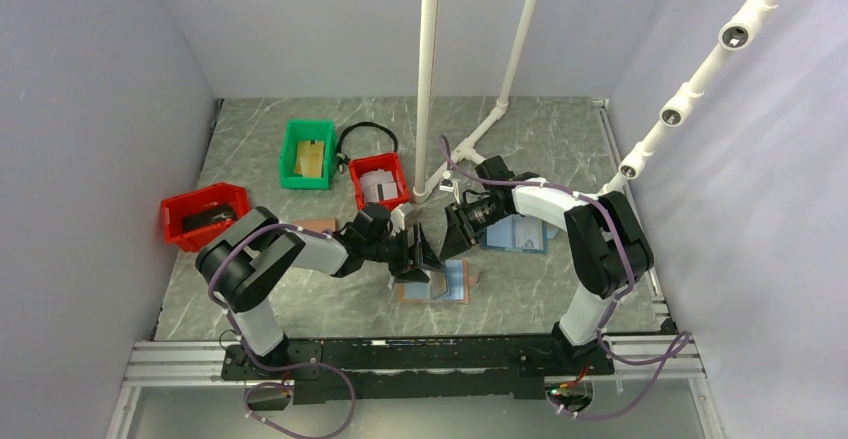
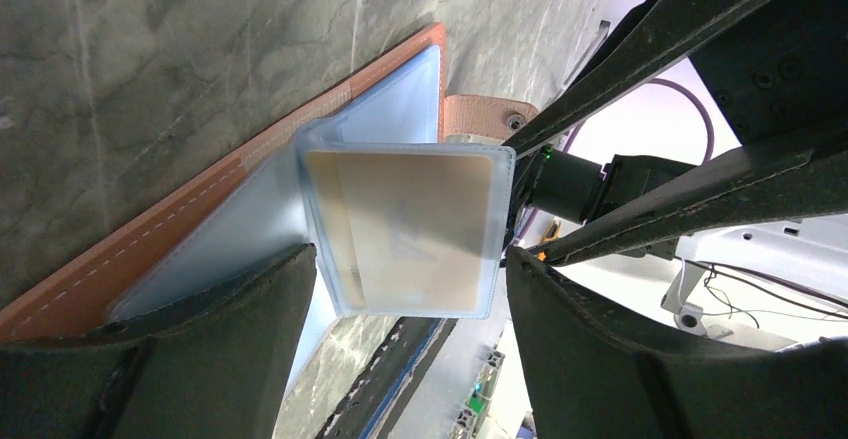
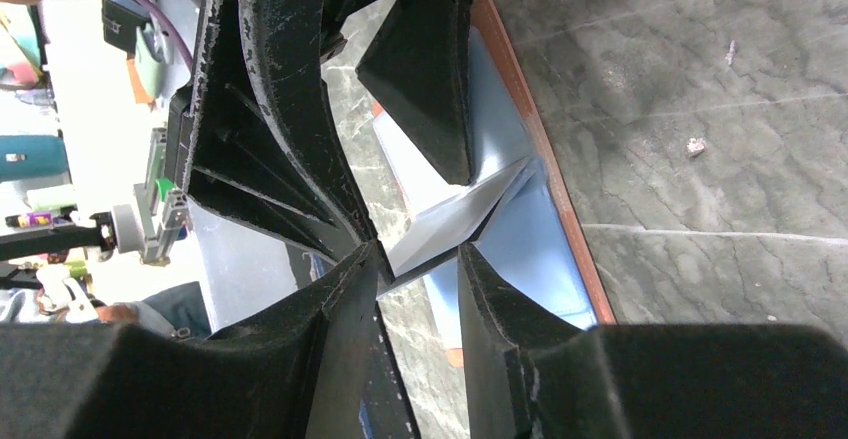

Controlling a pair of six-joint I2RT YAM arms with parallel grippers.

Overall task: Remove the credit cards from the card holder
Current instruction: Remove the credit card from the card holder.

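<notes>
Toward the near middle of the bench, between the two arms: the card holder, spread open and flat, brown rim around a light blue inside, snap tab jutting from one edge. Rising from the fold, one clear sleeve, raised off the blue lining and standing tilted. Inside that sleeve, not yet out: a pale credit card, with what looks like a second edge behind it, too faint to call. Flanking the sleeve, left fingers set wide, one on each side of it, no clear contact with either edge. At the sleeve's free end, right fingers drawn narrow, the thin leaf running into the gap between them; cannot tell whether pinched or merely enclosed. Just beyond the right wrist, flat on the bench, an all-blue holder. Farther back, a green bin and a red bin side by side, another red bin off to the left.
</notes>
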